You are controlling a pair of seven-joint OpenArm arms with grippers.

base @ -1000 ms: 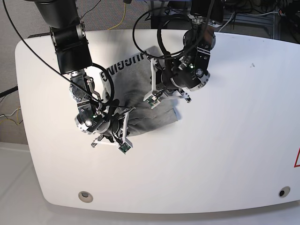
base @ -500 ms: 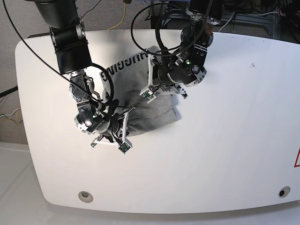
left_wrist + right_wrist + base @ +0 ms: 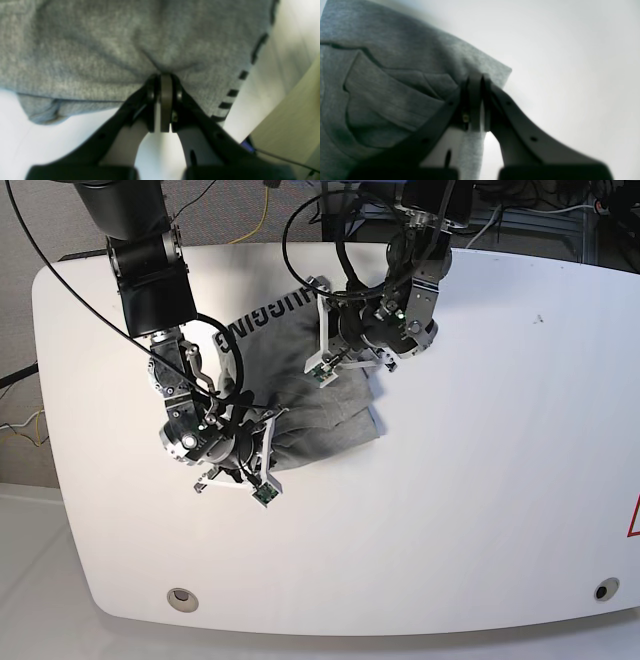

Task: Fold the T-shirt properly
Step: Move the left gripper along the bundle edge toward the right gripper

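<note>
The heather-grey T-shirt [image 3: 325, 408] lies bunched on the white table [image 3: 480, 460], its black lettering [image 3: 262, 322] showing along the far left edge. My left gripper [image 3: 338, 340] is over the shirt's far side. In the left wrist view it [image 3: 162, 77] is shut, pinching a fold of grey T-shirt [image 3: 100, 45] fabric with black letter parts [image 3: 232, 93] at the right. My right gripper [image 3: 262, 432] is at the shirt's near left edge. In the right wrist view it [image 3: 475, 77] is shut on the T-shirt [image 3: 395, 100] cloth near a corner.
Black cables [image 3: 300, 240] loop above the far side of the shirt. The table has round holes at the near left [image 3: 181, 598] and near right [image 3: 606, 590]. A red mark [image 3: 634, 520] sits at the right edge. The table's far edge runs just behind the left arm.
My left gripper has moved toward the table's far edge, drawing the pinched cloth with it. The right gripper has stayed in place.
</note>
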